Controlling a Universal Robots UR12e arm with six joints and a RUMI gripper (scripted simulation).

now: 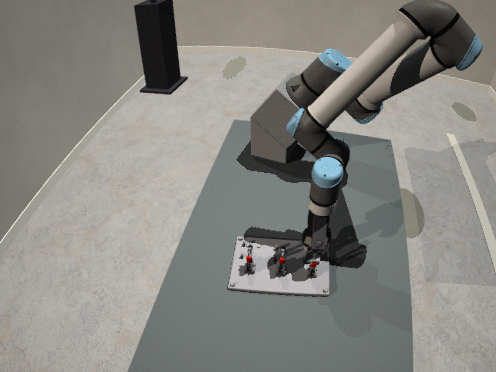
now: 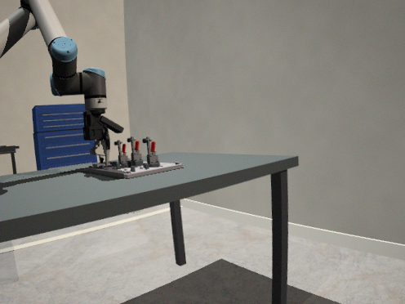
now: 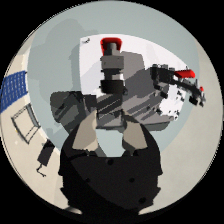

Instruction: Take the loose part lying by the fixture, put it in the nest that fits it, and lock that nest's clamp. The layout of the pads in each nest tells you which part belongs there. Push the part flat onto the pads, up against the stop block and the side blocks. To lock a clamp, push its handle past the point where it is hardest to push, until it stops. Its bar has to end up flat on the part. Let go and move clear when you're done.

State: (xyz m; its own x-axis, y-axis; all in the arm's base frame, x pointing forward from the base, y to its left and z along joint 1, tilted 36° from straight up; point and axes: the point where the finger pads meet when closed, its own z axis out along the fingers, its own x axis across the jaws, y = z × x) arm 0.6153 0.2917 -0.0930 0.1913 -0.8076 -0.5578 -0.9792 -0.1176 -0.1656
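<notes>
The fixture plate (image 1: 300, 289) (image 3: 90, 60) carries three clamps in a row, with upright red handles (image 2: 124, 148) (image 2: 137, 145) (image 2: 153, 147) and raised bars. My gripper (image 2: 104, 163) (image 3: 109, 109) points down at the end of the row, at the clamp with the nearest red handle (image 1: 314, 265) (image 3: 111, 41). It is shut on a grey part (image 3: 110, 121), which sits between the fingertips low over that nest. The pads and blocks under the part are hidden, so I cannot tell whether it lies flat or touches the stop block.
The middle clamp (image 1: 282, 261) and the far clamp (image 1: 249, 260) stand beside this nest, to the right in the wrist view. The plate lies on the grey-green table (image 1: 200, 310) (image 2: 229, 172). A blue cabinet (image 2: 61, 139) stands behind the table.
</notes>
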